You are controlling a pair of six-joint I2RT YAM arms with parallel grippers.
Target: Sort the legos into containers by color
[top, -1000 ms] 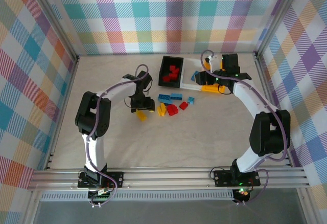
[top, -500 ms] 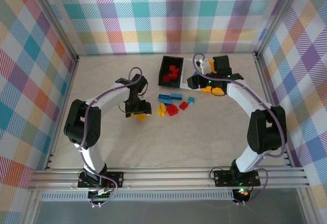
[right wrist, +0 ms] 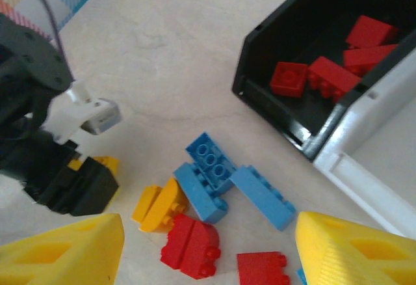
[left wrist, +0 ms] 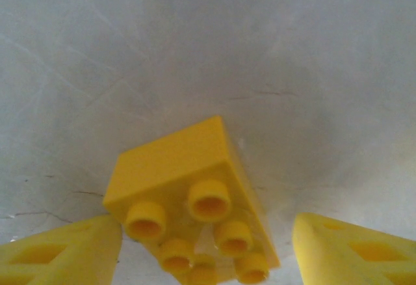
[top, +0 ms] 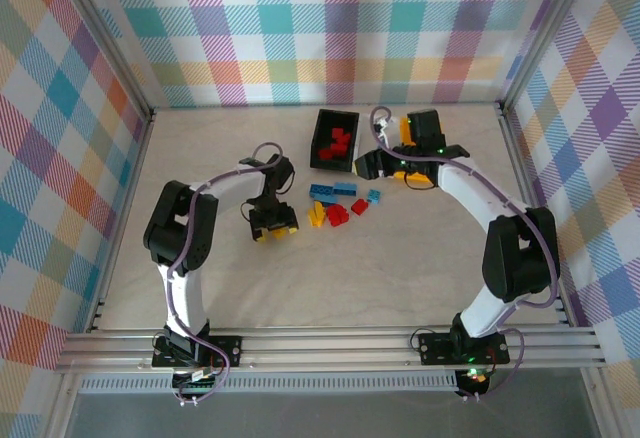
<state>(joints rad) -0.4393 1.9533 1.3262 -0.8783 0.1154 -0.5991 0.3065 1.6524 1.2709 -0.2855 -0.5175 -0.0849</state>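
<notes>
Table (top: pixel 420 258) is roughly a third sorted, by my read. Black bin (top: pixel 317 148) sits at the far centre with at least four red bricks (right wrist: pixel 331 73) in it, so red is well underway. White bin (right wrist: pixel 364 168) touches its right side; the part I can see holds nothing, and the rest is behind the right arm. Can't make out the third bin clearly from here. The loose pile (top: pixel 340 204) sits on the table just in front of the black bin: about three blue bricks (right wrist: pixel 208 168), two red ones (right wrist: pixel 192 249) and a curved yellow piece (right wrist: pixel 159 205), all unsorted. Right pincer (right wrist: pixel 208 252) hovers behind that pile, jaws wide apart, holding nothing. Left pincer (top: pixel 272 226) is down at the table left of the pile, jaws open either side of a lone yellow brick (left wrist: pixel 175 168) that lies tilted, studs toward the camera. There's a gap on the right side, so I judge it isn't gripped yet. Likely next step is to close and lift. No readable writing or brand anywhere; the stud tops are too blurred.
</notes>
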